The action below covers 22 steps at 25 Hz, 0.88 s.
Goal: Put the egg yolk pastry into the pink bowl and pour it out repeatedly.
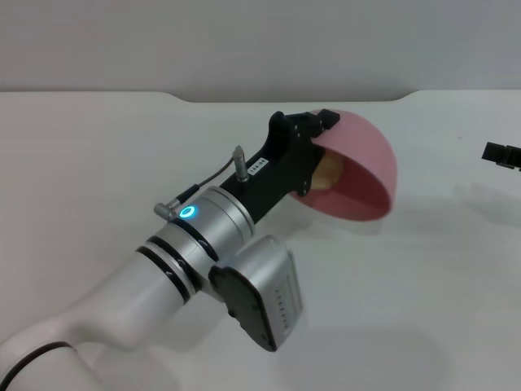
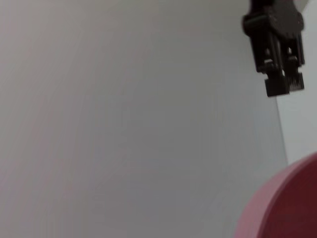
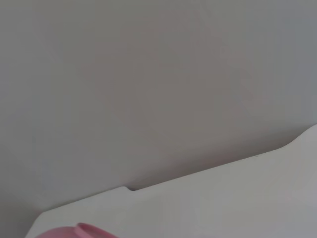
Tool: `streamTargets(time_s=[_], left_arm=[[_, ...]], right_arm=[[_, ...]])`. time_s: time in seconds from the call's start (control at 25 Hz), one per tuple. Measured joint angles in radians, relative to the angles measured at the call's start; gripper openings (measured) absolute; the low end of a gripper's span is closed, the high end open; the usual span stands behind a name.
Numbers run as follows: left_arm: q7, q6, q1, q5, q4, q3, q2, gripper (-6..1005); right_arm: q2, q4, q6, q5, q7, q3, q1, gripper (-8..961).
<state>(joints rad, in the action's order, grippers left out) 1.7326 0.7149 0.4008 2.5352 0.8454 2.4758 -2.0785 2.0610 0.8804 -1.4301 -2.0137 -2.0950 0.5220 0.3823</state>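
My left gripper (image 1: 320, 138) is shut on the rim of the pink bowl (image 1: 368, 167) and holds it above the white table (image 1: 423, 309). The bowl is tipped steeply, with its opening facing towards me. The egg yolk pastry (image 1: 330, 173), a pale tan ball, shows inside the bowl next to the gripper. The bowl's edge also shows in the left wrist view (image 2: 287, 208) and in the right wrist view (image 3: 74, 232). My right gripper (image 1: 502, 154) is parked at the far right, away from the bowl, and it shows in the left wrist view (image 2: 283, 85) with its fingers part open.
The white table has a notch (image 1: 293, 98) in its back edge, in front of a plain grey wall. The bowl's shadow (image 1: 440, 212) lies on the table below it. No other objects are in view.
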Motion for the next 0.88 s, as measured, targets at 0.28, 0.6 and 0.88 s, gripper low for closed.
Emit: streamTargets(time_s=[0.28,0.6,0.88], left_arm=[[-0.029,0.167,0.005,-0.012,-0.055,0.027,0.000,0],[0.070,0.207,-0.012,-0.129,-0.020,0.013,0.002,-1],[0.112,-0.193,-0.109,-0.442,0.279,-0.235,0.015,-1]], right_arm=[[0.002,-0.008,-0.006,0.000,-0.002,-0.001,-0.006,467],[0.002,-0.025,-0.014,0.000,-0.002,0.013,0.007,472],[0.002,-0.027,-0.027,-0.008,0.005,0.058,0.035,475]])
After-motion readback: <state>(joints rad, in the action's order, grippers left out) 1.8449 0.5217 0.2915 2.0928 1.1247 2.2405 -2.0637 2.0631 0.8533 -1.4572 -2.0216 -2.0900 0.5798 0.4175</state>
